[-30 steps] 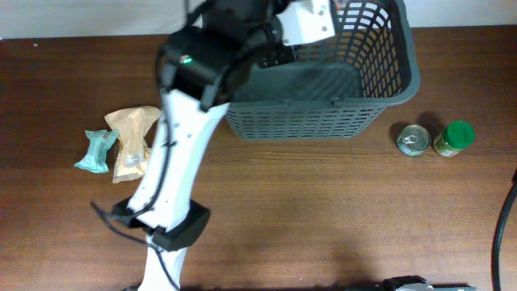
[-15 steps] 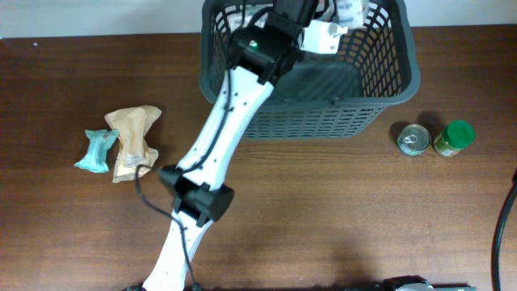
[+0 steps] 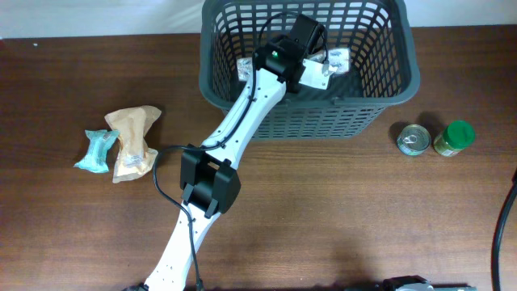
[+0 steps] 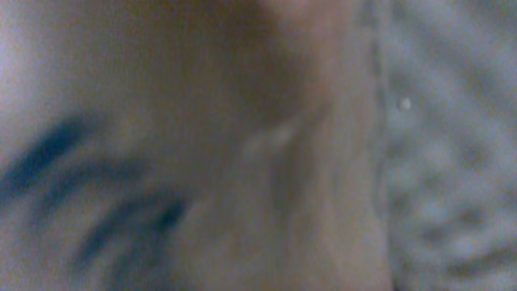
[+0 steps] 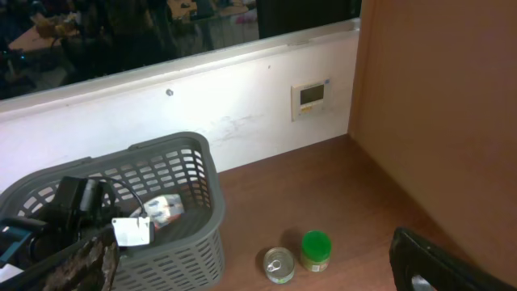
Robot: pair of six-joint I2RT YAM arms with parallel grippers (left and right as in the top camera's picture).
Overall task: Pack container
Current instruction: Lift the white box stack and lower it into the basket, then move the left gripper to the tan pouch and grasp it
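The container, a large dark grey basket [image 3: 307,121], stands at the back of the table; it also shows in the right wrist view [image 5: 212,202]. My left arm reaches into it. My left gripper [image 3: 326,65] is low inside the basket, letting go of a long white printed packet [image 3: 339,56], which also shows in the right wrist view [image 5: 166,208]. The packet's other end shows at the left. The left wrist view is only a close tan and blue blur. Of my right gripper both fingers show, wide open.
A tin can [image 3: 414,139] and a green-lidded jar [image 3: 454,138] stand right of the basket. A tan packet [image 3: 133,141] and a teal packet [image 3: 95,151] lie on the table at the left. A wall runs behind the table.
My left arm has lowered the white packet from above the basket's back edge down into it.
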